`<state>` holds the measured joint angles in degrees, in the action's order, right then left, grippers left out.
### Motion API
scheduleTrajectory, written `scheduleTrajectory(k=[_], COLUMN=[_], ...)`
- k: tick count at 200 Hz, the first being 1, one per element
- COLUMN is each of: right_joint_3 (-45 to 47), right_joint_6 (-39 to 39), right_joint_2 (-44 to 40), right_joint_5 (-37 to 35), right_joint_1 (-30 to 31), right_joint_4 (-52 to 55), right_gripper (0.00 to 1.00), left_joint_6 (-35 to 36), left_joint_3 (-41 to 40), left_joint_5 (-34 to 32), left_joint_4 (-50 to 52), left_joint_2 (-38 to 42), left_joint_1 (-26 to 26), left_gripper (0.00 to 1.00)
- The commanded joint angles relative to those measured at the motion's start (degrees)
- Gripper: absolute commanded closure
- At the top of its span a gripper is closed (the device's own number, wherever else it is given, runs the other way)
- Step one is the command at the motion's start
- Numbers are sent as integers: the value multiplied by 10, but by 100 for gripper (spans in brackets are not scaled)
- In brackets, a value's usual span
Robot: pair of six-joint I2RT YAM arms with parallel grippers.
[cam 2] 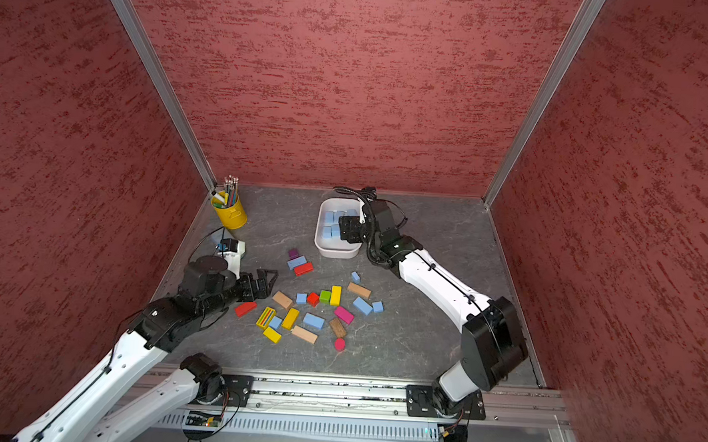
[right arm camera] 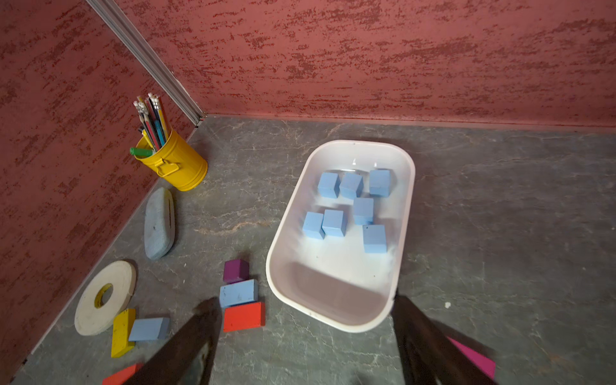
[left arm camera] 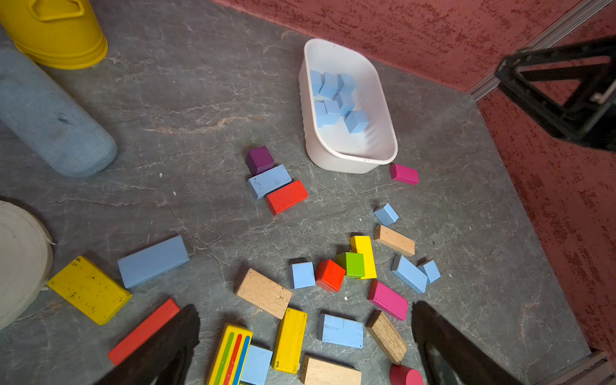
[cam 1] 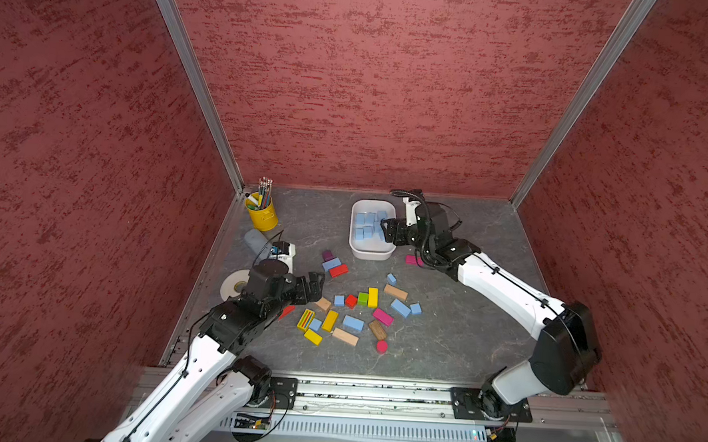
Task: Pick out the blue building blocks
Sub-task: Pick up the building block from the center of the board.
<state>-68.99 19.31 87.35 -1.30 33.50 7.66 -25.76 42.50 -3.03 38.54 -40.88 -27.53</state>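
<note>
Red-walled booth, grey table (left arm camera: 206,83). The right fingers (right arm camera: 420,340) are apart and empty, above the tray (right arm camera: 336,300) of seven blue blocks (right arm camera: 333,222). The left fingers (left arm camera: 443,346) gape wide, with nothing between them. The blocks are probably light, stiff, smooth wood, so pinch across the flat sides.

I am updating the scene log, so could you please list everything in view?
white tub: one, white, far centre.
blue cubes: seven, light blue, inside the tub.
loose blue blocks: eight, blue, scattered among the rest.
other blocks: several, red, yellow, pink, green, purple, wood, scattered centrally.
pencil cup: one, yellow, far left corner, holding pencils.
grey pouch: one, blue-grey, beside the cup.
tape roll: one, off-white, near the left wall.
left gripper: one, black, open, empty, by the scattered blocks.
right gripper: one, black, open, empty, over the tub.
</note>
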Motion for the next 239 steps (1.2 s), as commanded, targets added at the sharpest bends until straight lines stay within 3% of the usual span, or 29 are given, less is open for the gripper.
scheduleTrajectory(k=[1, 105, 177, 239], right_joint_3=[49, 251, 312, 326], right_joint_6=[6, 59, 64, 68], right_joint_2=[-51, -197, -281, -299], right_joint_5=[19, 47, 22, 21], right_joint_1=[2, 2, 2, 2], right_joint_4=[-72, -179, -185, -189], right_gripper=[16, 11, 7, 6], left_joint_6=[-16, -89, -100, -118], left_joint_3=[7, 100, 169, 197], left_joint_5=[15, -20, -36, -53], left_joint_4=[-8, -30, -33, -51], left_joint_2=[-24, -256, -395, -484], left_joint_1=[4, 10, 12, 22], left_gripper=[0, 1, 1, 0])
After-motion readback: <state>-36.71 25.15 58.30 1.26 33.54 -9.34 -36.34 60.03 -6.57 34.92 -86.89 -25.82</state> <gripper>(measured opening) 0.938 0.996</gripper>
